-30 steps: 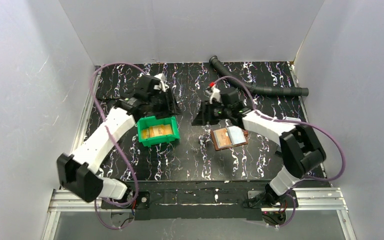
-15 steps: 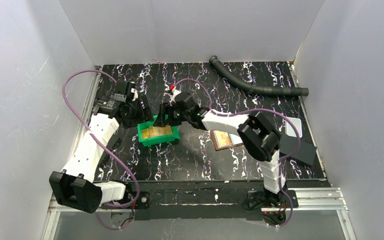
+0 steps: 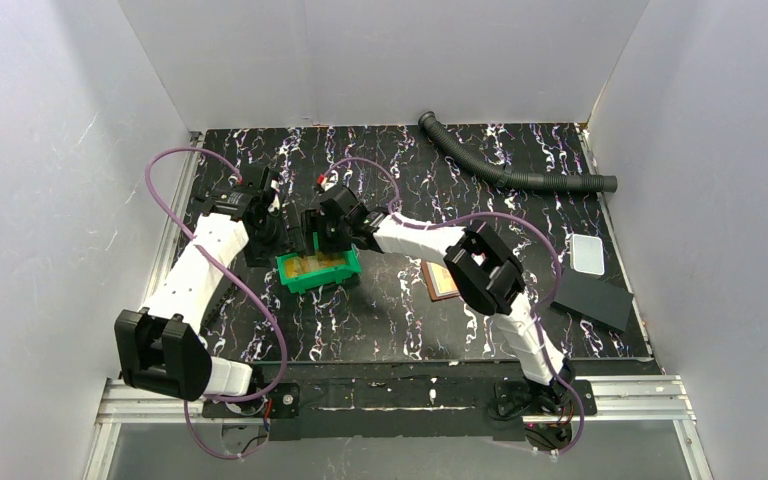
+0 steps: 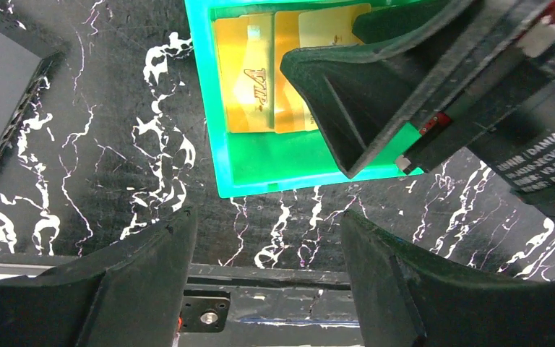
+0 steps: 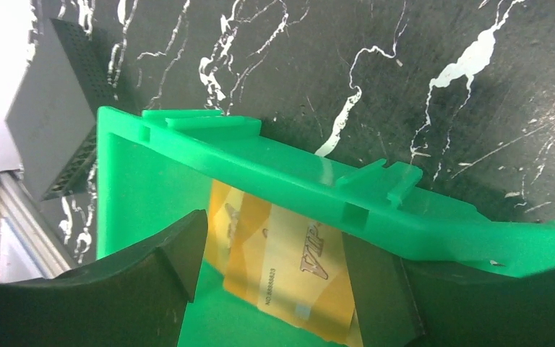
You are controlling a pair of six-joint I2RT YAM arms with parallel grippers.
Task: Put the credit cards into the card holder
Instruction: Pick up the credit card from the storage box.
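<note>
You are at the pick-up step: a yellow card is already in the holder in this view. The other credit cards [image 5: 289, 271] lie flat on the green bin's floor, orange and yellowish-tan, overlapping one another. Your right gripper [image 5: 271, 246] is reaching across into the bin from the right, its fingers spread wide either side of the cards and holding nothing. Your left gripper [image 4: 267, 224] hangs just left of the bin, also wide apart and empty. The card holder [image 3: 441, 281] lies on the table to the right of the bin, partly hidden under the right arm.

The next move calls for lowering the right fingers onto one card's edge and closing on that card alone. That looks awkward, since the cards are thin, flat and stacked. The left gripper could steady the bin if it slides.
</note>
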